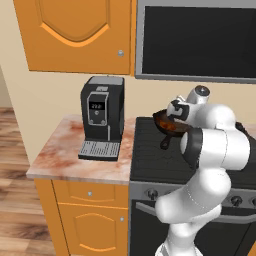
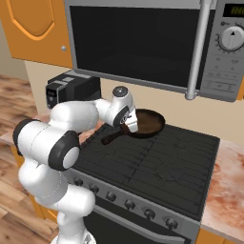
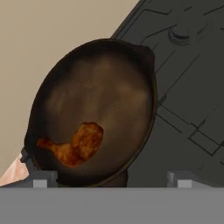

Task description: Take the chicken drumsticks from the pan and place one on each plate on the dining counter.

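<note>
**Ana:** Pan [image 3: 94, 109] first. It sits on the black stove [image 2: 162, 162], toward the back left corner by the wall, its long handle [image 2: 110, 137] reaching out toward the stove's front.

**Ben:** And inside it?

**Ana:** One chicken drumstick [image 3: 76, 144], orange-brown, lying on the pan floor near the rim; in the hand view that is the lower left of the pan.

**Ben:** Where is the gripper [image 3: 111, 178]?

**Ana:** Above the pan, looking down into it. The jaws are spread apart, nothing between them, and the drumstick lies clear of both tips.

**Ben:** Anything else around?

**Ana:** A black coffee machine [image 1: 102, 117] stands on the marbled surface [image 1: 65, 160] left of the stove, well apart from the pan. A microwave [image 2: 157, 43] hangs over the stove, with orange cabinets [image 1: 75, 35] beside it.
</note>
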